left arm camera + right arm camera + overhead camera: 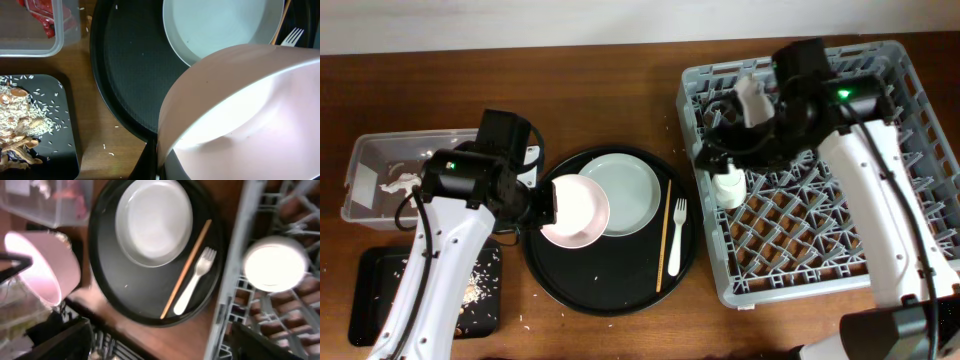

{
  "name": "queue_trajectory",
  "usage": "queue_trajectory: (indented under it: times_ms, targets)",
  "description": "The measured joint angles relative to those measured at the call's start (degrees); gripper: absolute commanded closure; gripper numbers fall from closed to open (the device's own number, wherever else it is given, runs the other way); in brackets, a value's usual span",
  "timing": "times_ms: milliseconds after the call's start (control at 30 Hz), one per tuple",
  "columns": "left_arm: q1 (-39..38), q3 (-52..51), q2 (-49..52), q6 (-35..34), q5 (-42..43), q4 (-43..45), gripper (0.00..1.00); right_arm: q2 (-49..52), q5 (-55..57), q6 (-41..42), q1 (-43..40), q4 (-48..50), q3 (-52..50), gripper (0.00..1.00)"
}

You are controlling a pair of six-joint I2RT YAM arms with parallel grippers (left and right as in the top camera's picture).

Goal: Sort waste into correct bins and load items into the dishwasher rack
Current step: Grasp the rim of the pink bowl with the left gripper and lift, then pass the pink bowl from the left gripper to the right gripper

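My left gripper [544, 205] is shut on the rim of the pinkish-white bowl [575, 210] and holds it tilted over the left side of the round black tray; the bowl fills the lower right of the left wrist view [240, 110]. The pale plate [625, 190], the white fork [677, 235] and the wooden chopstick [665, 235] lie on that tray. My right gripper [712, 152] is open and empty above the left part of the grey dishwasher rack [910, 120]. The cream cup [730, 187] stands in the rack just below it and also shows in the right wrist view [275, 262]. The light-blue cup is not visible.
The clear tub [365, 160] at far left holds the white tissue [400, 183] and the red wrapper [47, 15]. The shallow black tray [380, 290] in front of it holds brownish scraps and rice [20, 125]. The round black tray [610, 290] lies between the bins and the rack.
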Motion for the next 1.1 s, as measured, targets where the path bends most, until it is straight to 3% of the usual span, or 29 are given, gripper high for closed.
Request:
queue_trajectory:
  times_ms: [33, 67, 100, 433, 767, 867, 967, 1067, 1100]
  targets:
    - [0.0, 0.0, 0.0, 0.0, 0.1, 0.0, 1.00, 0.0, 0.7, 0.4, 3.5, 0.9, 0.0, 0.46]
    - [0.0, 0.0, 0.0, 0.0, 0.3, 0.0, 1.00, 0.0, 1.2, 0.8, 6.5, 1.6, 0.0, 0.59]
    - [0.0, 0.0, 0.0, 0.0, 0.5, -0.2, 1.00, 0.0, 1.8, 0.8, 9.4, 2.5, 0.0, 0.62]
    - [-0.3, 0.0, 0.0, 0.0, 10.0, -1.5, 1.00, 0.0, 13.8, 9.7, 26.6, 9.0, 0.0, 0.61]
    - [-3.0, 0.0, 0.0, 0.0, 11.0, -1.5, 1.00, 2.5, 17.0, 10.6, 31.3, 10.5, 0.0, 0.62]
    - [-3.0, 0.0, 0.0, 0.0, 11.0, -1.4, 1.00, 4.1, 17.1, 10.7, 31.7, 10.5, 0.0, 0.75]
    - [-3.0, 0.0, 0.0, 0.0, 11.0, -1.2, 1.00, 4.3, 17.7, 11.2, 31.8, 10.5, 0.0, 0.76]
    - [-3.0, 0.0, 0.0, 0.0, 10.6, -1.1, 1.00, 4.3, 18.1, 11.2, 31.8, 10.7, 0.0, 0.95]
    - [-3.0, 0.0, 0.0, 0.0, 10.2, -1.1, 1.00, 4.3, 18.4, 11.4, 31.8, 10.7, 0.0, 0.96]
